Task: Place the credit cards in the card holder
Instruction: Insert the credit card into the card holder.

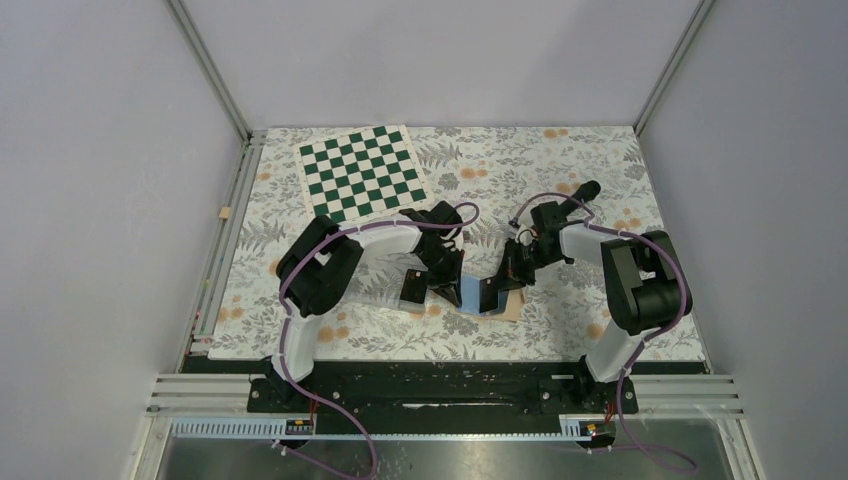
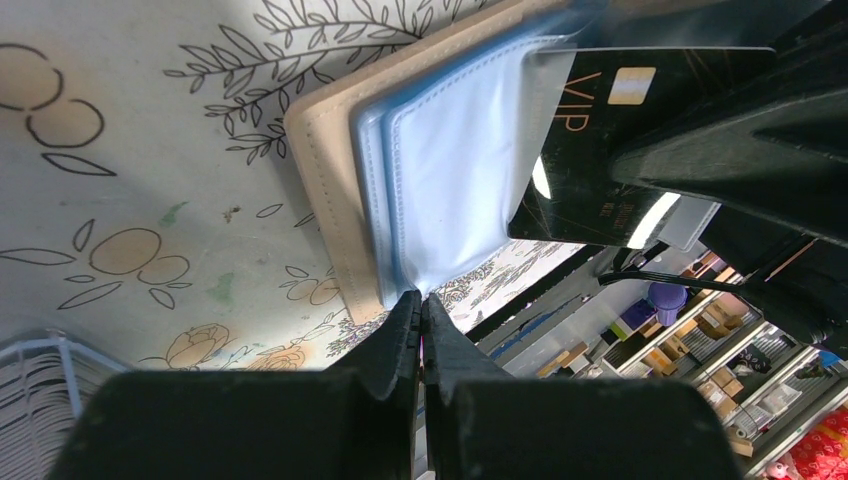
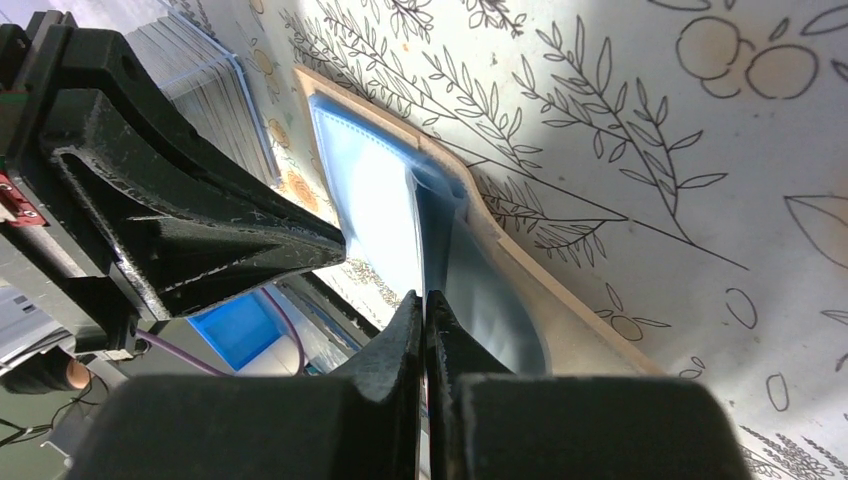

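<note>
**Item: card holder** (image 2: 325,190). Tan, lying open on the flowered surface (image 2: 150,130) at the centre of the top view, between the two arms. Its blue sleeve (image 2: 455,170) faces up.

**Item: left pincer** (image 2: 424,305). Fingers together, clamped on the lower corner of the blue sleeve. It appears to be lifting that leaf off the holder so the pocket gapes.

**Item: right pincer** (image 3: 425,305). Fingers together on a black credit card (image 2: 590,160) marked "VIP". The card is at the upper right of the left wrist view. Its leading corner is already under the translucent edge of the sleeve, and most of its face is outside.

**Item: second card** (image 1: 413,288). A black rectangle, probably another card, in the clear slotted rack just left of the left pincer.

**Item: chessboard mat** (image 1: 362,172). In the upper left of the top view, well apart from the work.

**Step in hand:** judged to be the insertion of one card, only just begun.

**Next move calls for:**
- The card should slide on toward the holder's spine, kept flat in line with the pocket.
- The left pincer should keep the sleeve open meanwhile.
- The card should be let go only once it is seated.
- A skewed card could snag on the stitched edge or drag the holder across the surface.
</note>
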Controlling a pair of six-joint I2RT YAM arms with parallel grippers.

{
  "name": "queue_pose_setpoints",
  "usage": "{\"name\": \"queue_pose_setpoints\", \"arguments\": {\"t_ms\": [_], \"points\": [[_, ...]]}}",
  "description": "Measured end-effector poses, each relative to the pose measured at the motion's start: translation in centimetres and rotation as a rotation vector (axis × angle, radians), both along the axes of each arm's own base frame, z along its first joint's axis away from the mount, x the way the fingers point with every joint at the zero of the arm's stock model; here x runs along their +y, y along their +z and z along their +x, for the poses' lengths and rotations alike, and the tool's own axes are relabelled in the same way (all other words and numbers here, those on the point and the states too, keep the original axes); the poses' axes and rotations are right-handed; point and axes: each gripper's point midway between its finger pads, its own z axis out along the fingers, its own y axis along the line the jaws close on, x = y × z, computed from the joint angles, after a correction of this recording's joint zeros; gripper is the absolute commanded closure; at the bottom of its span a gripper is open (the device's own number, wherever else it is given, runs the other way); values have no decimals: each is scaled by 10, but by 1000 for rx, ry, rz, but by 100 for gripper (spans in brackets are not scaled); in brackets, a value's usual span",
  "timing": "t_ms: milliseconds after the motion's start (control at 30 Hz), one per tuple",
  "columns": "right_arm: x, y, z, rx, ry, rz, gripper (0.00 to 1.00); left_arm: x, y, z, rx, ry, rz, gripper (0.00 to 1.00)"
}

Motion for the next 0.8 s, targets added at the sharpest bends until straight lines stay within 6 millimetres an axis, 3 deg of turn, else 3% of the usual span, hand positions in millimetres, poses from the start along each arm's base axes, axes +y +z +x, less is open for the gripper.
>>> {"name": "queue_pose_setpoints", "arguments": {"t_ms": [800], "points": [[-11,4,11,-74,25,-106,100,-1,1,-1,14,-1,-10,100]]}}
